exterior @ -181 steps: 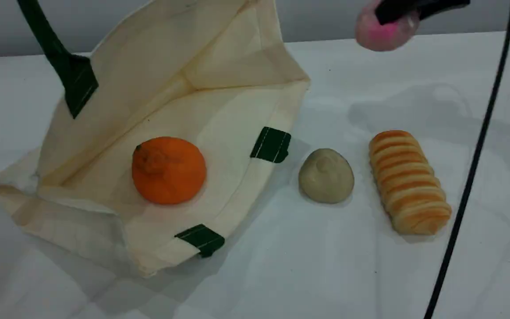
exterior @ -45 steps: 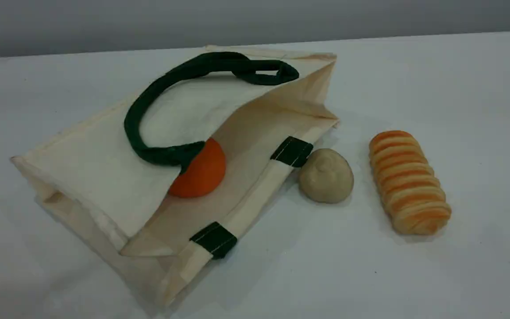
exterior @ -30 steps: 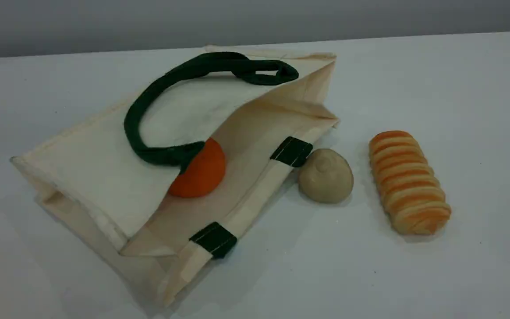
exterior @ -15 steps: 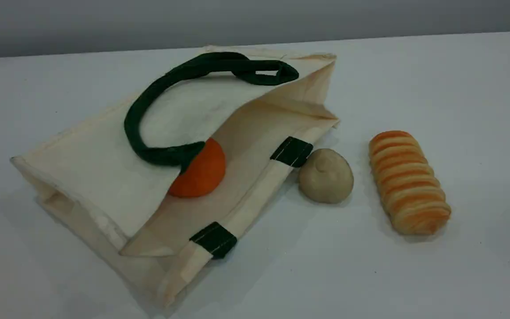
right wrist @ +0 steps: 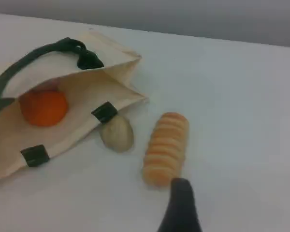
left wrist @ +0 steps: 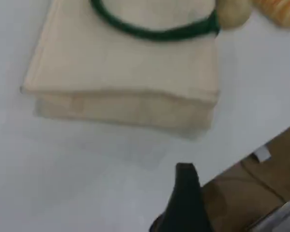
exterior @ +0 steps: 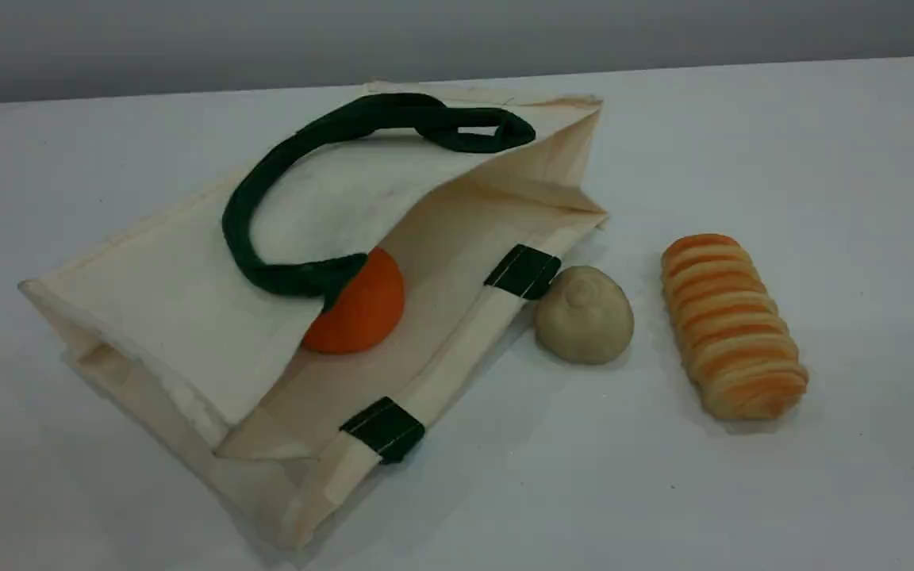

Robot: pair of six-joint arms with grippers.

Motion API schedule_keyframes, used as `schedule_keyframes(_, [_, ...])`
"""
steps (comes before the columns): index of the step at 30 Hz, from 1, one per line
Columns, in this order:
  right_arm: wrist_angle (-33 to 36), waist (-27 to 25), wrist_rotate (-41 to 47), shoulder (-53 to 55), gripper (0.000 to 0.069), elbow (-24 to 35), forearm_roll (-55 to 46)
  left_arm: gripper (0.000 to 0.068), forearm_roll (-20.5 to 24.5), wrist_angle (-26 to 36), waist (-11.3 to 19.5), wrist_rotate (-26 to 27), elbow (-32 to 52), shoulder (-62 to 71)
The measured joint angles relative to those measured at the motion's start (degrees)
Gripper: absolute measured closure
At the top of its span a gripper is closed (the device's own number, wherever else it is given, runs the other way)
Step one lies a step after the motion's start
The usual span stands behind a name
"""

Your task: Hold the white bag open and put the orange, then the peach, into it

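Observation:
The white bag [exterior: 171, 317] lies collapsed on its side, mouth toward the right, with its green handle [exterior: 266, 166] draped over the top panel. The orange [exterior: 366, 309] sits inside the mouth, half covered by the top panel. In the right wrist view a thin pinkish sliver shows just behind the orange [right wrist: 43, 107]; the peach is otherwise hidden. Neither arm is in the scene view. The left gripper's fingertip [left wrist: 186, 186] hovers high over the table near the bag's [left wrist: 121, 67] closed end. The right gripper's fingertip [right wrist: 181, 200] hangs high near the bread roll, with nothing at it.
A beige bun [exterior: 584, 315] rests against the bag's mouth, and an orange-and-cream striped bread roll [exterior: 731, 325] lies to its right. The table's edge and brown floor [left wrist: 246, 193] show in the left wrist view.
Six seconds ago the bag was held up open by its handle and the right gripper carried the peach. Now the bag lies collapsed and both arms are out of the scene view. Nothing on the table moved in the last second.

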Motion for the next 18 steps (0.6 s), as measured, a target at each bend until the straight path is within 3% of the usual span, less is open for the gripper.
schedule_keyframes(9, [0.1,-1.0,0.0,0.0,0.0179,0.0,0.2,0.0176,0.3,-0.1,0.0,-0.1,-0.1,-2.8])
schedule_keyframes(18, [0.1,-15.6,0.0,0.0,0.0179,-0.1,0.9,0.0176,0.1,0.0,0.1,-0.1,-0.1,-3.1])
